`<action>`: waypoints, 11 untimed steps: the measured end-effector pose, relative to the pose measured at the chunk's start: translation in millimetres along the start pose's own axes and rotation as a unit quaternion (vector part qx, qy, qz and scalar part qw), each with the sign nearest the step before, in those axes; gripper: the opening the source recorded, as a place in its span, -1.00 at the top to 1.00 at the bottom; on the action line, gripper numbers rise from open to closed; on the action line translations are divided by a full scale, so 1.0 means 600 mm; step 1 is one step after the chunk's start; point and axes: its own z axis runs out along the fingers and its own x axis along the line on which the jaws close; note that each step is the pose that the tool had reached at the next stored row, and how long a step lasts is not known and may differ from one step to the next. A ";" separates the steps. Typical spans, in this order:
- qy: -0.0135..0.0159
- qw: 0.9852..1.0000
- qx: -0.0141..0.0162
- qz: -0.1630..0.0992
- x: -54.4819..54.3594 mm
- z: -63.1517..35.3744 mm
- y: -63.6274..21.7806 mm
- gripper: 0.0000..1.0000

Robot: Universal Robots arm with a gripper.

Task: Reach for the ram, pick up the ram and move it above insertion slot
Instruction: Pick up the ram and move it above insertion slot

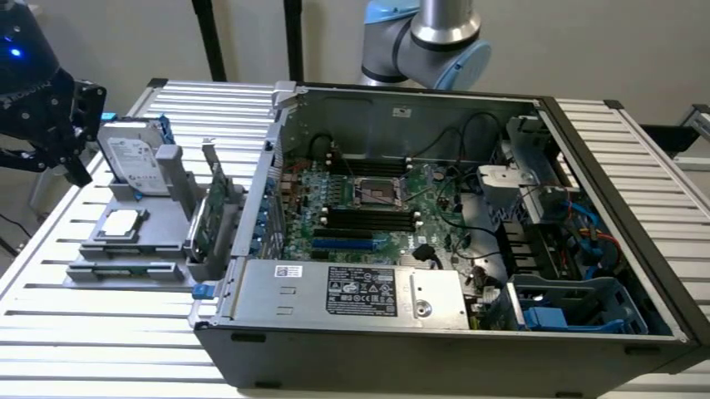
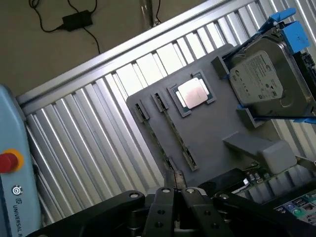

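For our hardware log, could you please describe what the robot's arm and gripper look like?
The arm has silver-grey tubing with light blue caps on its joints. The gripper is matte black, built of angular linked bars with round pivots.

Hard drive (image 2: 261, 79), hand (image 2: 176, 191) base cut by frame edge; arm (image 1: 438, 41) cropped above
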 end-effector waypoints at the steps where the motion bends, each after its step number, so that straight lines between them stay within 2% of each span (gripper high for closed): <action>1: 0.000 1.000 0.000 -0.009 0.000 0.000 0.000 0.79; 6: 0.002 0.999 0.001 -0.054 0.000 0.000 0.000 0.79; 11: 0.003 0.995 0.002 -0.100 0.000 0.000 0.000 0.79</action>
